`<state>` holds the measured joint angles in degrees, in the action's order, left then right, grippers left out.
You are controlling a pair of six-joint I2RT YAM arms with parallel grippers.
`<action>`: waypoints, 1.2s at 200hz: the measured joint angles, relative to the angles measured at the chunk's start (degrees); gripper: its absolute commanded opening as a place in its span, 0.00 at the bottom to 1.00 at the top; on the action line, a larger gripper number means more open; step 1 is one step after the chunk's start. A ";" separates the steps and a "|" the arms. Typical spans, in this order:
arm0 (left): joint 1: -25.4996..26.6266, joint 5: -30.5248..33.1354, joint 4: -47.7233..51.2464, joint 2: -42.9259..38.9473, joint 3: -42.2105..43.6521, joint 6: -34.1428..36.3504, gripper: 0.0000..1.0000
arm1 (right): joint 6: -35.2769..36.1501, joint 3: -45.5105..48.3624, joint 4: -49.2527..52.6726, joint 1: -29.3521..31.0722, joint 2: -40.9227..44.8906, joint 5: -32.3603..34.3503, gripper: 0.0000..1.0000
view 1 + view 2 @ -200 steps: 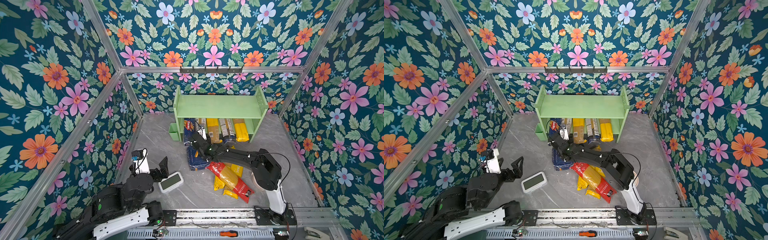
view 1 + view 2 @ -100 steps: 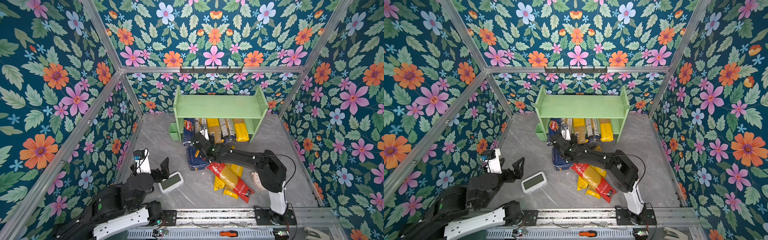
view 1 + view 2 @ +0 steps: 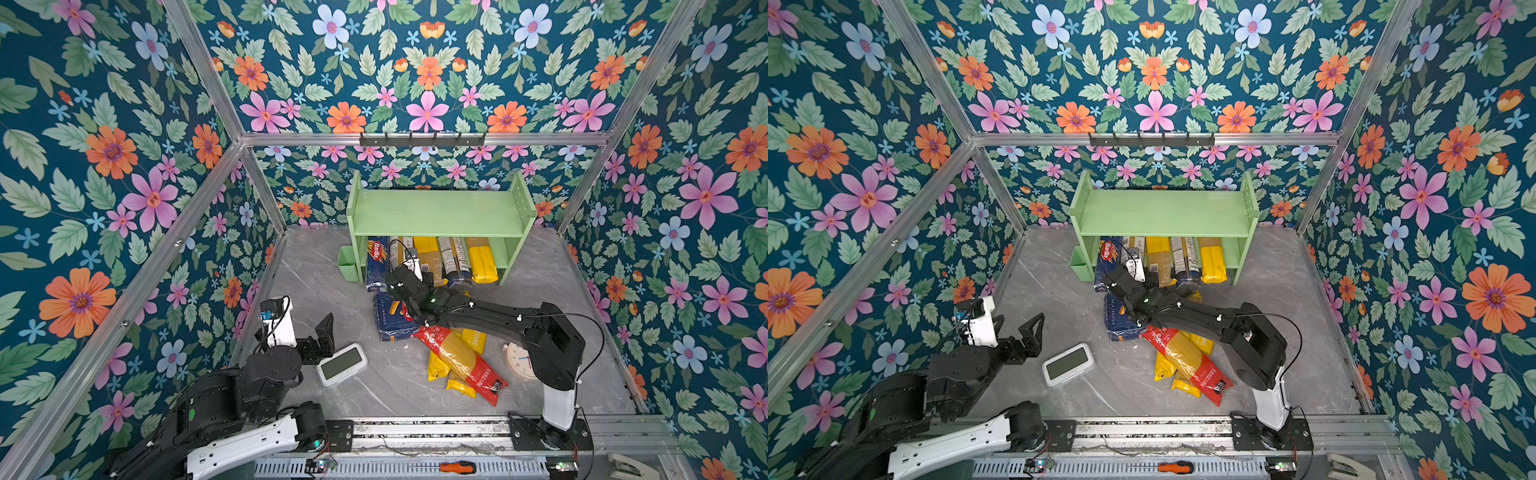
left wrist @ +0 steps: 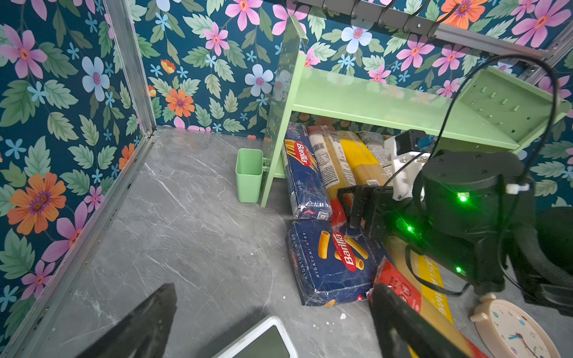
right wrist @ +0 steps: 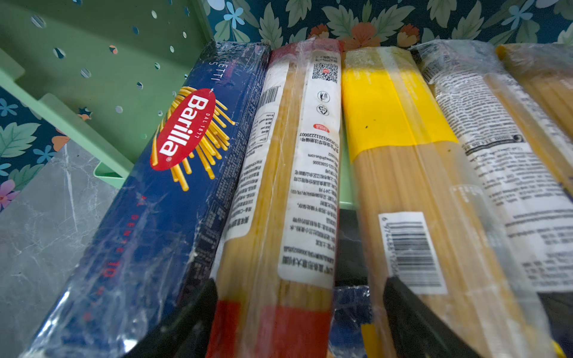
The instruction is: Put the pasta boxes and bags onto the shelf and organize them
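- R gripper [image 5: 297, 291] – jaws apart, straddling red-ended bag [image 5: 279, 186] on shelf [image 3: 436, 212] bottom tier (beside blue box [image 5: 173, 186]).
- L gripper [image 4: 273, 286] – wide open, above table [image 4: 186, 232].

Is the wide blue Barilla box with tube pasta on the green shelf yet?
Not yet: the rigatoni box lies flat on the grey table, just in front of the shelf.

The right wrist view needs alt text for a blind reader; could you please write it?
The open right gripper straddles a red-ended spaghetti bag in the green shelf, between a blue Barilla spaghetti box and a yellow-banded bag. Another labelled bag lies beside that.
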<state>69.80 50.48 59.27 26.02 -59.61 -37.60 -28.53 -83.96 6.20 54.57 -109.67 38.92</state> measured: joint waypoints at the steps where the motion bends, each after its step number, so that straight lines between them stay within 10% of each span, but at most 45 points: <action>1: 0.00 0.00 0.02 0.00 0.00 0.00 1.00 | 0.00 0.02 0.02 0.00 0.04 0.00 0.86; 134: 0.00 2.78 0.28 0.09 -1.77 0.04 1.00 | -0.83 9.49 3.43 4.59 12.24 -4.28 0.87; 240: 0.00 -1.07 -15.41 10.88 7.15 1.99 1.00 | -4.44 35.78 12.39 6.27 45.86 -7.56 0.90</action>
<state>69.80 49.41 43.86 36.91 -52.47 -35.62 -32.97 -48.18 18.59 60.84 -63.81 31.35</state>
